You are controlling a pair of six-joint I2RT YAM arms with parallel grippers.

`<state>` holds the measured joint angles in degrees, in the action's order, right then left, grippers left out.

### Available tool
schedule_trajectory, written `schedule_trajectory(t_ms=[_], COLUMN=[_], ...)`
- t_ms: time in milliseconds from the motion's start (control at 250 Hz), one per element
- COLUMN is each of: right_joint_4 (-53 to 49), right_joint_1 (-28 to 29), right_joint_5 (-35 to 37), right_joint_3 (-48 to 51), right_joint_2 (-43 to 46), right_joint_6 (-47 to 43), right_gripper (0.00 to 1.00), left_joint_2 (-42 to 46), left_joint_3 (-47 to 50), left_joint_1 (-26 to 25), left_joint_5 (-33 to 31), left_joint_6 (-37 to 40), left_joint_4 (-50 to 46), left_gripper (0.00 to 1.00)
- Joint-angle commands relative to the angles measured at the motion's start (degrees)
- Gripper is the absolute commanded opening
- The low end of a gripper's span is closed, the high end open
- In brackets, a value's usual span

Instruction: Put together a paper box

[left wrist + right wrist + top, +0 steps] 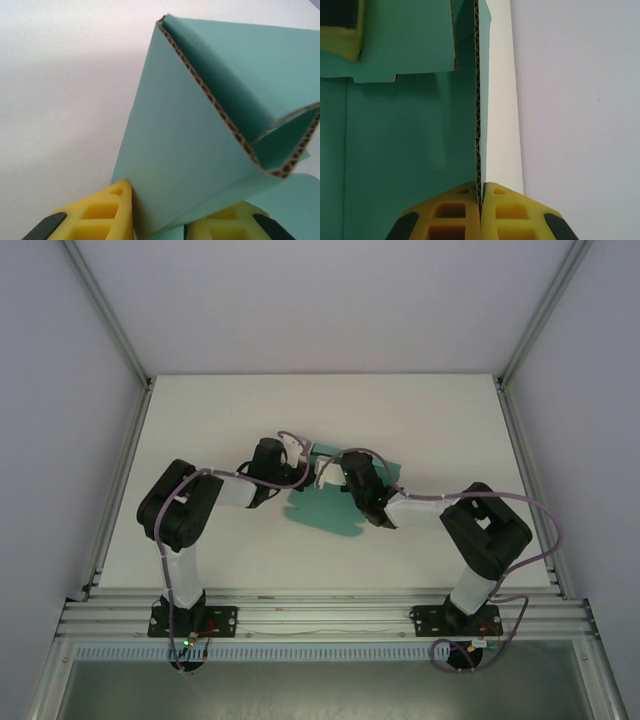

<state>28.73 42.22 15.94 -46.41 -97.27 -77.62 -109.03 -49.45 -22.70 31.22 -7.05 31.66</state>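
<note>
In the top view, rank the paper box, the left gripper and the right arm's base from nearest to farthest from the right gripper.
1. paper box, clamped in the right gripper, mid-table.
2. left gripper, just to its left.
3. right arm's base, near edge, right.

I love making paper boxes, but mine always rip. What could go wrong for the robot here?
The right claw pinches one thin standing wall of the paper box; a hard pull might crease or tear it. The left claw straddles a bent flap, which could slip out or fold the wrong way.
</note>
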Motion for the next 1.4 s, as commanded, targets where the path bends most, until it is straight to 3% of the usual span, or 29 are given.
schedule_trajectory(t_ms=[0, 116, 164, 256, 352, 520, 668, 747, 1151, 1255, 1395], right_joint_4=[-7.6, -6.2, -5.0, -2.4, -1.8, -8.4, -22.9, -22.4, -16.6, -16.3, -15.9], right_joint_1=[2.6, 2.6, 2.6, 2.6, 2.7, 3.2, 3.9, 3.9, 5.4, 6.6, 7.3], right_joint_5=[-7.2, -7.3, -7.3, -5.9, -2.9, -0.2, -0.9, 0.2, -4.4, -4.5, -2.8], right_joint_3=[1.0, 1.8, 2.6, 2.9, 0.7, -5.4, -13.7, -14.9, -3.0, -2.8, -3.6], right_joint_2=[-2.3, -2.0, -1.8, -1.9, -2.7, -3.1, -2.9, -2.8, -0.9, -1.3, -1.8], right_joint_6=[2.8, 1.8, 0.8, 0.9, 2.5, 6.4, 17.5, 20.1, 6.9, 6.4, 10.1], right_gripper=[0.00, 0.00, 0.00, 0.00, 0.00, 0.00, 0.00, 0.00, 0.00, 0.00, 0.00], left_joint_2=[0.8, 1.0, 1.0, 0.6, 0.9, 1.3, 0.7, 1.0, 0.3, 0.5, 0.3], left_joint_3=[-1.2, 0.7, 0.8, 1.8, 2.0, -1.8, -3.2, -3.0, -4.8, -4.9, -4.0], left_joint_1=[-0.4, 0.6, 1.5, 3.2, 3.8, 3.6, 3.3, 3.2, 2.5, 1.5, -0.6], left_joint_5=[0.7, 5.8, 9.3, 14.4, 15.9, 13.3, 12.9, 13.7, 3.8, -0.9, -11.9], left_joint_6=[-2.4, -3.3, -4.7, -6.7, -5.6, -0.9, 0.5, 0.8, -1.3, -1.6, -1.6], left_joint_4=[12.2, 16.5, 17.0, 19.2, 18.8, 8.0, 4.5, 3.8, 1.5, 1.0, 0.7], left_gripper=[0.24, 0.25, 0.38, 0.50, 0.51, 0.47, 0.47, 0.47, 0.41, 0.30, 0.15])
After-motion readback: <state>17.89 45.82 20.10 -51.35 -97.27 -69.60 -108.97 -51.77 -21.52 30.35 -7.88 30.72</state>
